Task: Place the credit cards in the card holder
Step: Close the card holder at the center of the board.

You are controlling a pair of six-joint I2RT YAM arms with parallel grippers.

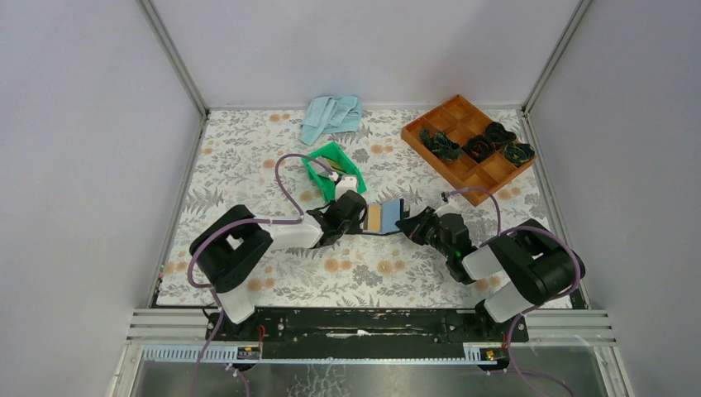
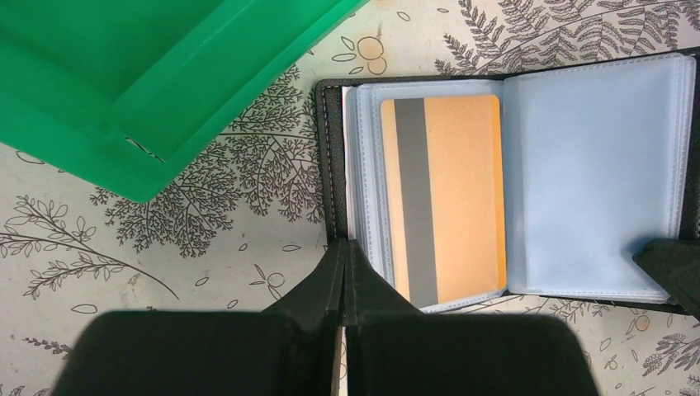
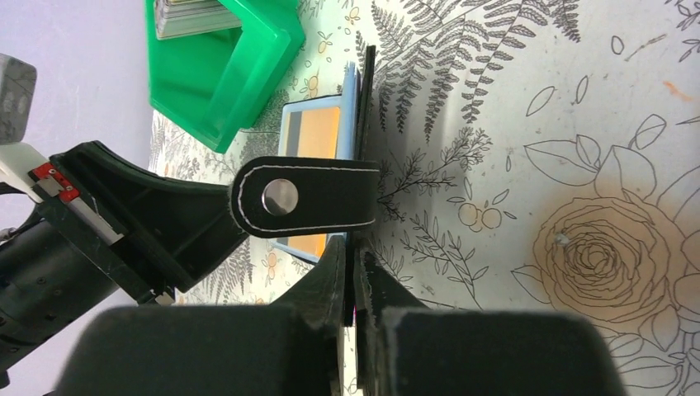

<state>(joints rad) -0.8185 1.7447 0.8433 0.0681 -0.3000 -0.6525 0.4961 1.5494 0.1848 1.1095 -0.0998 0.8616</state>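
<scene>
The black card holder [image 1: 385, 217] lies open on the floral mat, its clear sleeves [image 2: 594, 165] facing up. An orange credit card [image 2: 462, 190] with a grey stripe sits in the left sleeve; it also shows in the top view [image 1: 374, 217] and the right wrist view [image 3: 318, 132]. My left gripper [image 2: 345, 247] is shut on the holder's left black edge [image 2: 330, 165]. My right gripper [image 3: 355, 256] is shut on the holder's right cover, just below the closure tab [image 3: 301, 198]. More cards [image 3: 186, 16] are stacked in the green bin [image 3: 223, 74].
The green bin [image 1: 322, 165] stands just behind the left gripper [image 1: 361, 217]. A brown compartment tray [image 1: 467, 145] with dark items is at the back right. A light blue cloth [image 1: 331, 116] lies at the back. The right gripper [image 1: 407, 223] is at the holder's right side.
</scene>
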